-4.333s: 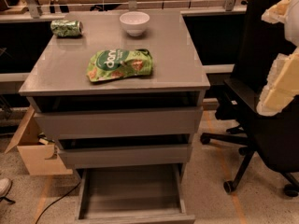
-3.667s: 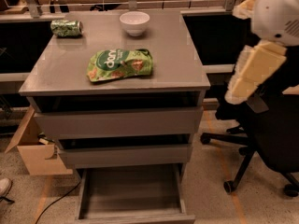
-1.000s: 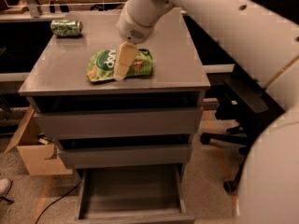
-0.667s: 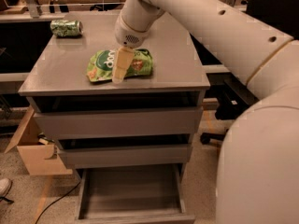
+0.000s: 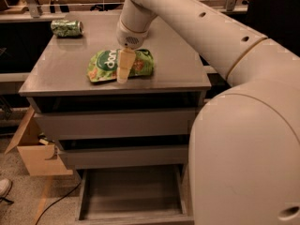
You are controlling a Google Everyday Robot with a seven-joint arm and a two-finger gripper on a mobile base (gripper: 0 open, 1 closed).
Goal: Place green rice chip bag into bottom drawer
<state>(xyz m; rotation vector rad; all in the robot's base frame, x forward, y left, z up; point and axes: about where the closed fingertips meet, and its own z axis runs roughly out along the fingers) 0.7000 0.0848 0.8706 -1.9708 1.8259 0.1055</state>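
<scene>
The green rice chip bag [image 5: 105, 65] lies flat on the grey cabinet top [image 5: 70, 64], near its front edge. My gripper [image 5: 123, 71] reaches down from the big white arm and sits right over the middle of the bag, its cream-coloured fingers [image 5: 124, 64] pointing down onto it. The bottom drawer [image 5: 131, 193] is pulled out below the cabinet, its bare grey floor showing. The two upper drawers [image 5: 117, 123] with flat fronts are slightly ajar.
A small green drink can [image 5: 66, 27] lies at the back left of the top. My white arm [image 5: 234, 102] fills the right side of the view. A cardboard box [image 5: 33, 151] stands on the floor to the left of the cabinet.
The arm has swung in from the right over the cabinet and the gripper has come down onto the bag's middle. The white bowl is now hidden behind the arm.
</scene>
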